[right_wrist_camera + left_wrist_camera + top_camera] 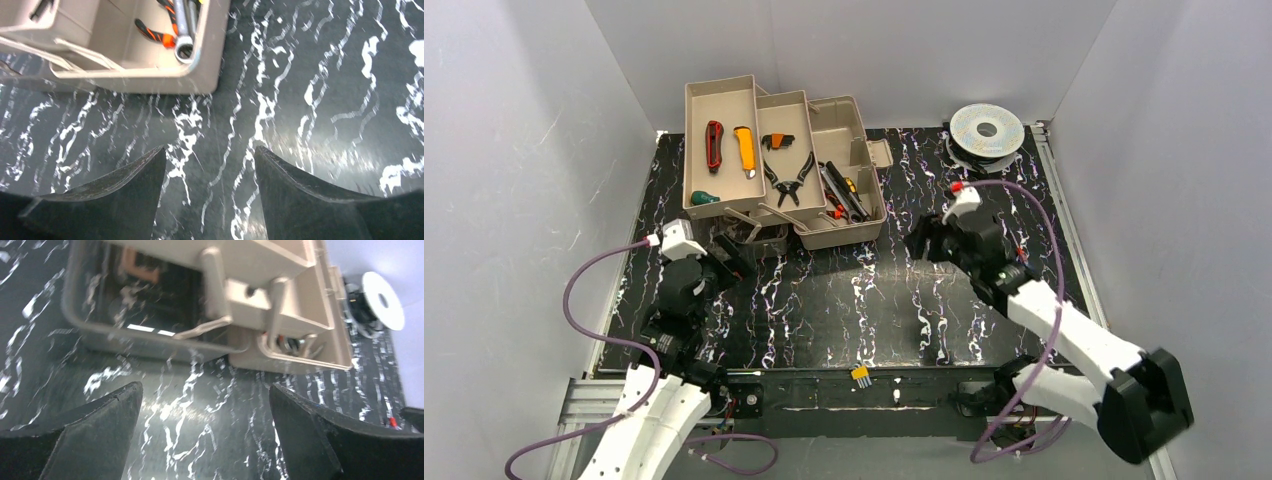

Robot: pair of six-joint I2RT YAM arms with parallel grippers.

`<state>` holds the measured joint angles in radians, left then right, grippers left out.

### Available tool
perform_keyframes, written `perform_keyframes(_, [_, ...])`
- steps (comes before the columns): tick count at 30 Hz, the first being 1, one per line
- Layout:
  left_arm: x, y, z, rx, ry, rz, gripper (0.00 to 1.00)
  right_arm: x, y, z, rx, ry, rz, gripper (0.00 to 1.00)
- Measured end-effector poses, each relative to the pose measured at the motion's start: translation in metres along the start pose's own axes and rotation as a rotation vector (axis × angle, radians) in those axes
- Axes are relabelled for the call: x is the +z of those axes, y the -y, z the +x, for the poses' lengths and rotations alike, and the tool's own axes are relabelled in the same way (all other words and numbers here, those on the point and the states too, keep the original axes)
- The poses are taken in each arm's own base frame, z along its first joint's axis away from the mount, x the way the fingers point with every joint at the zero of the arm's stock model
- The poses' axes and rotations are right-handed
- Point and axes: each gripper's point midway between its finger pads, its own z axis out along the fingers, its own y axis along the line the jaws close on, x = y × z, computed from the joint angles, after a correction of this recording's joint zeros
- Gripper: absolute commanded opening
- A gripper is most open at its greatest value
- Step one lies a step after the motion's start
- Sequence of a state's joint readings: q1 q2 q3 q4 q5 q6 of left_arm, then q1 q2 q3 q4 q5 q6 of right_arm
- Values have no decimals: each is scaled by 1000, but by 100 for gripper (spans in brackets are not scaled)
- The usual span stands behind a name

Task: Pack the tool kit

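The tan toolbox (pixel 849 205) stands open at the back of the mat, its fold-out trays (pixel 724 110) spread to the left. The trays hold a red knife (pixel 714 145), a yellow knife (pixel 744 150) and pliers (pixel 786 175). The base holds wrenches and orange-handled tools (pixel 156 35). The smoky lid (pixel 100 305) lies open in front of the trays. My left gripper (pixel 734 255) is open and empty just in front of the lid, and it also shows in the left wrist view (pixel 205 390). My right gripper (pixel 921 240) is open and empty to the right of the box's near corner (pixel 200 80), and it also shows in the right wrist view (pixel 210 150).
A round silver wire spool (pixel 987 130) sits at the back right and shows in the left wrist view (pixel 382 300). A small yellow part (pixel 861 376) lies at the table's front edge. White walls close in the left, back and right sides.
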<state>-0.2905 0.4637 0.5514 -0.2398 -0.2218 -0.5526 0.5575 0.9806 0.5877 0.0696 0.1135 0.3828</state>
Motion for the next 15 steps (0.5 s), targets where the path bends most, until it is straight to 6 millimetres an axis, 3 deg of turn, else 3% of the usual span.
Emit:
perform_keyframes(6, [-12, -36, 20, -44, -89, -199, 98, 50, -29, -40, 17, -92, -16, 72])
perform_keyframes(9, [-19, -46, 22, -84, -102, -250, 98, 74, -35, -50, 47, -125, 2, 71])
perform_keyframes(12, [-22, -51, 27, -137, -100, -262, 98, 99, -33, -44, 81, -164, 36, 68])
perform_keyframes(15, [-22, -61, 42, -189, -131, -289, 98, 114, -23, -20, 106, -227, 83, 63])
